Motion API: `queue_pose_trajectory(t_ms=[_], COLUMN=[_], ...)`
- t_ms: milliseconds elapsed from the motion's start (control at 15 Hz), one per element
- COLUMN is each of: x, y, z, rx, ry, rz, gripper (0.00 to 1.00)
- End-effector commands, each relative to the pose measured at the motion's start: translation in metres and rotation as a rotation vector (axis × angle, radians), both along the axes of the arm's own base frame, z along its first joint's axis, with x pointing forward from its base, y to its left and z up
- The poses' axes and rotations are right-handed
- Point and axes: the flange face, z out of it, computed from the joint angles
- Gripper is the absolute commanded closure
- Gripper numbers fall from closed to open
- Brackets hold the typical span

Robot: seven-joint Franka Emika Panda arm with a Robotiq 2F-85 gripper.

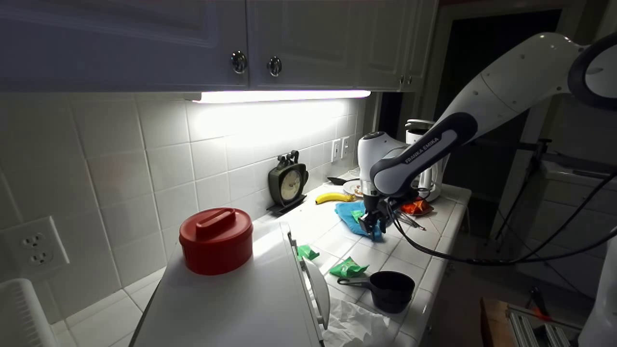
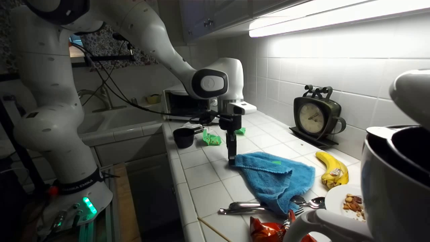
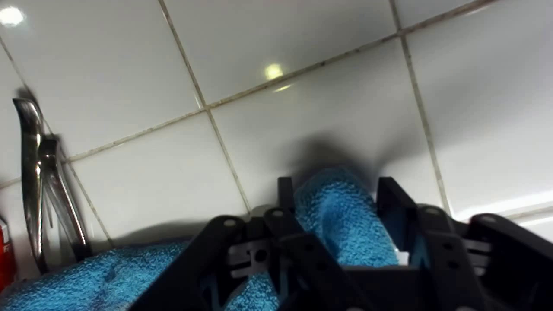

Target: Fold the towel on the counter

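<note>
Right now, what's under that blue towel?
Metal cutlery disappears under one end of the blue towel: handles show on one side, a spoon bowl on the other. Their middles and anything deeper are hidden.

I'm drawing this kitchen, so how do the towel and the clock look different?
The towel is blue and fuzzy; the clock is dark, with a pale round face. The towel lies rumpled; the clock stands upright. Both are on the white tiled counter.

On the counter [image 2: 208, 193], in an exterior view: towel [image 2: 265, 174] left of banana [image 2: 331, 164], partly over cutlery [image 2: 247, 204]; nuts [image 2: 353, 204] on plate [image 2: 334, 199].
</note>
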Motion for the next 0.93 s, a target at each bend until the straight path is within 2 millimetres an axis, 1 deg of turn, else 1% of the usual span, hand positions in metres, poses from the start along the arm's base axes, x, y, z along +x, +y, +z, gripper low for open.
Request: queue_pose_trajectory(t_ms=[0, 133, 267, 400, 467, 533, 733, 867], x=[0.004, 0.004, 0.001, -0.004, -0.004, -0.006, -0.015, -0.019], y=[0.002, 0.002, 0.001, -0.004, -0.009, -0.017, -0.039, -0.054], z=[-0.007, -0.001, 0.018, 0.042, 0.052, 0.062, 0.085, 0.094], rx=[-0.028, -0.03, -0.049, -0.091, -0.124, -0.15, -0.244, -0.303], ry=[-0.025, -0.053, -0.097, -0.147, -0.165, -0.176, -0.193, -0.198], rz=[0.0, -0.004, 0.005, 0.014, 0.011, 0.005, -0.02, -0.04], gripper=[0.77, 0.91, 0.98, 1.0, 0.95, 0.96, 0.95, 0.95])
